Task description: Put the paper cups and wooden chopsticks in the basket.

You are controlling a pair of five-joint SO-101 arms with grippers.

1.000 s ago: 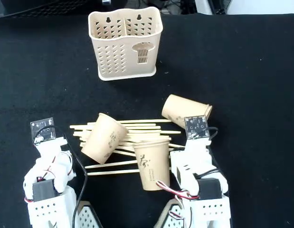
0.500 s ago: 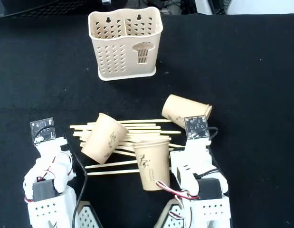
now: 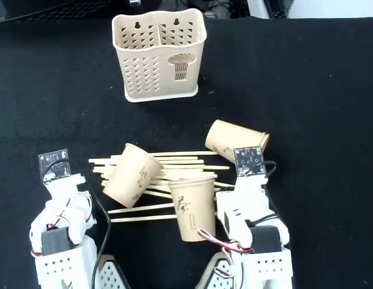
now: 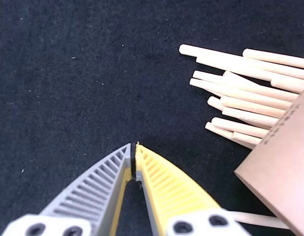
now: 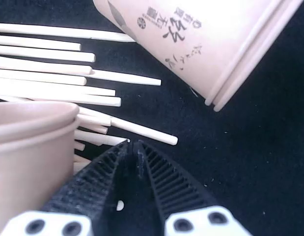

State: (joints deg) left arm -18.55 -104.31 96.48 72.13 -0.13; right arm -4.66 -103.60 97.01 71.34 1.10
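Jaws: both pairs closed, empty, on my left gripper (image 4: 134, 147) and right gripper (image 5: 133, 143). Paper cups (image 3: 132, 174) (likely light, crushable; pinch the rim) lie over stiff wooden chopsticks (image 3: 174, 168), lower centre. Basket (image 3: 159, 66) sits at upper left.

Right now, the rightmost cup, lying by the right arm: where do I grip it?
The rim, from the side away from the chopsticks. The cup lies on its side with its mouth open that way, so one finger of the right tool could likely slip inside.
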